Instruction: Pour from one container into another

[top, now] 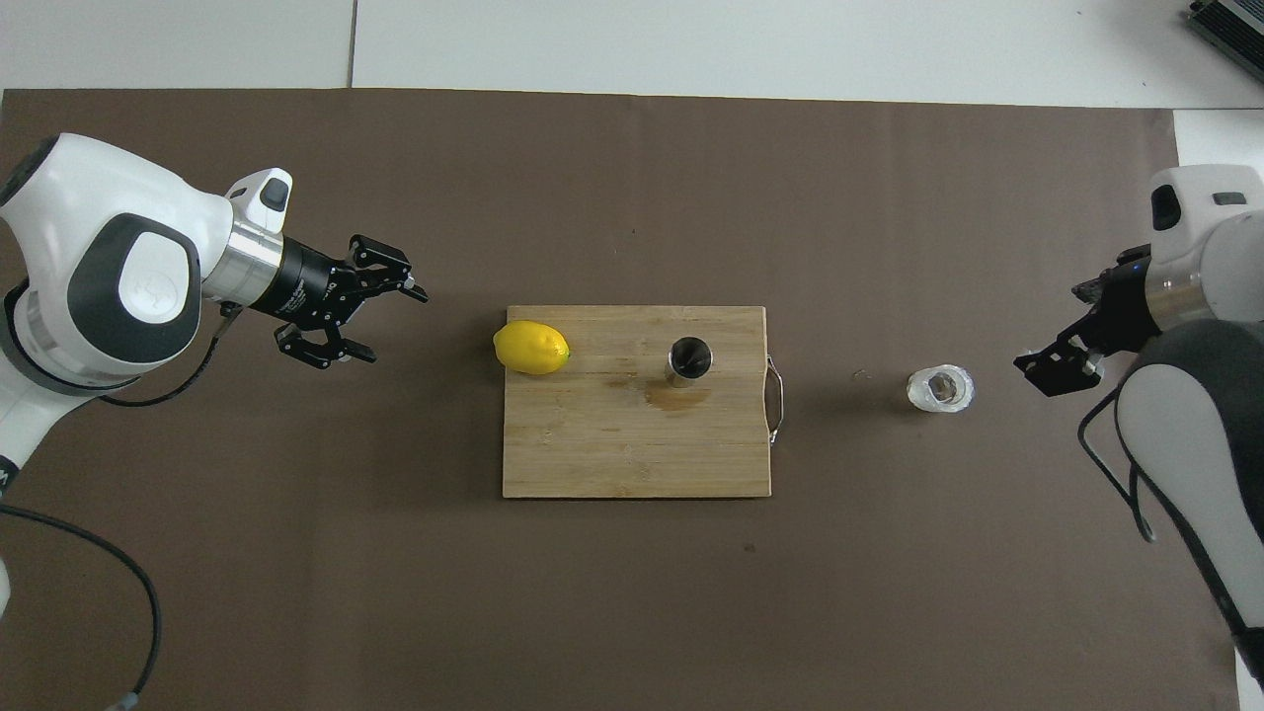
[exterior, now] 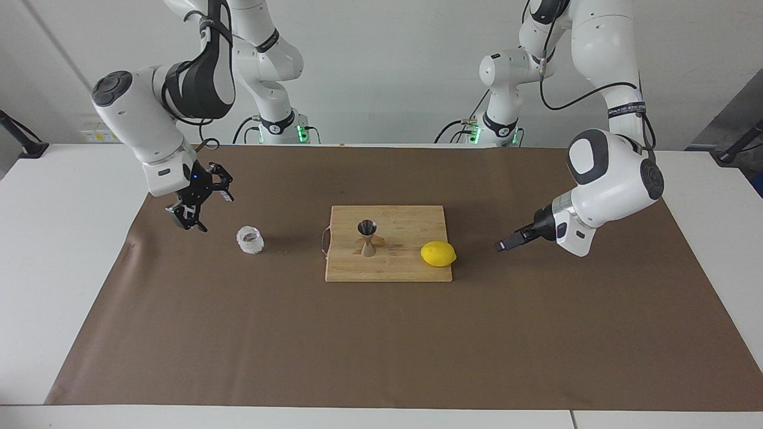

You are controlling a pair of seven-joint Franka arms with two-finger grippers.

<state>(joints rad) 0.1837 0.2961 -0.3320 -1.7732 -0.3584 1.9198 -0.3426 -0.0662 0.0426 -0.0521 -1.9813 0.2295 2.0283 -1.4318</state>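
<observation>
Brown paper (exterior: pixel 381 333) covers the middle of the white counter (exterior: pixel 65 250), and a wooden cutting board (exterior: pixel 405 262) lies at its centre. On the board the steel jigger (exterior: pixel 367 237) stands upright, its open upper cone facing up; in the overhead view a damp-looking stain (top: pixel 677 397) marks the wood just beside its base, on the side nearer the robots. A yellow lemon (exterior: pixel 438 254) rests on the board at the edge toward the left arm's end of the counter, apart from the jigger. A metal handle (top: pixel 776 399) sticks out from the board's edge toward the right arm's end.

Off the board, the frosted whitish cup (exterior: pixel 250 239) stands upright on the paper toward the right arm's end of the counter, well apart from the jigger. The overhead view shows something dark inside it, too small to make out.

Over the paper near the cup hangs the right gripper (exterior: pixel 199 205), tilted downward, its fingers spread and grasping nothing; it does not touch the cup. The left gripper (top: pixel 375 321) hovers low over the paper toward the left arm's end, pointing at the lemon but clear of it, its fingers released and empty as well.
</observation>
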